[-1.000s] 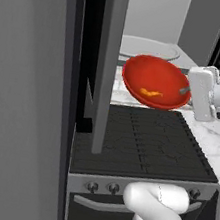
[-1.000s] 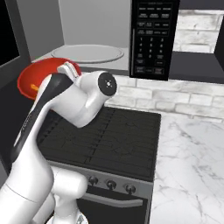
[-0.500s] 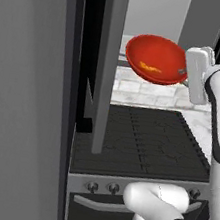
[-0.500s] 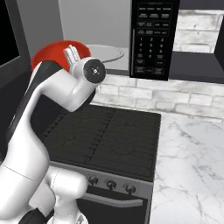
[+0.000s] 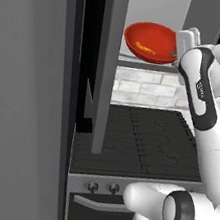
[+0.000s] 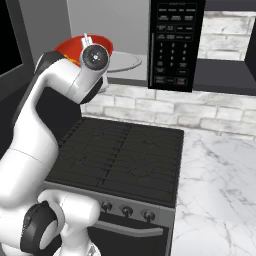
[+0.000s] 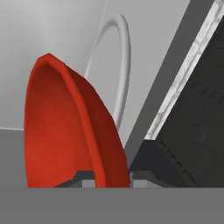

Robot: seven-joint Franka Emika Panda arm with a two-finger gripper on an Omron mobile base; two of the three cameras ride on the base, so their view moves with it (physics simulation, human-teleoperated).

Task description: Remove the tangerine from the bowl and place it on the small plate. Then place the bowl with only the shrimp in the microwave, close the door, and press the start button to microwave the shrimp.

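Overhead, the microwave (image 6: 125, 30) is seen with its pale interior exposed, and its black keypad panel (image 6: 174, 45) is seen to the right of the cavity. The door (image 5: 106, 66) is swung wide open, edge-on in the left base view, above the left side of the black stove (image 6: 125, 155). A marble surface (image 6: 220, 175) lies to the right of the stove. The round turntable (image 6: 122, 61) is seen inside the cavity. The bowl (image 5: 151, 42) is held raised at the cavity's mouth, level with the turntable and tilted; in the hand view its red rim (image 7: 83, 118) is pinched between the 2 fingers of the claw (image 7: 113, 177), which is pressed shut on it. The shrimp (image 5: 144, 49) lies inside the bowl.
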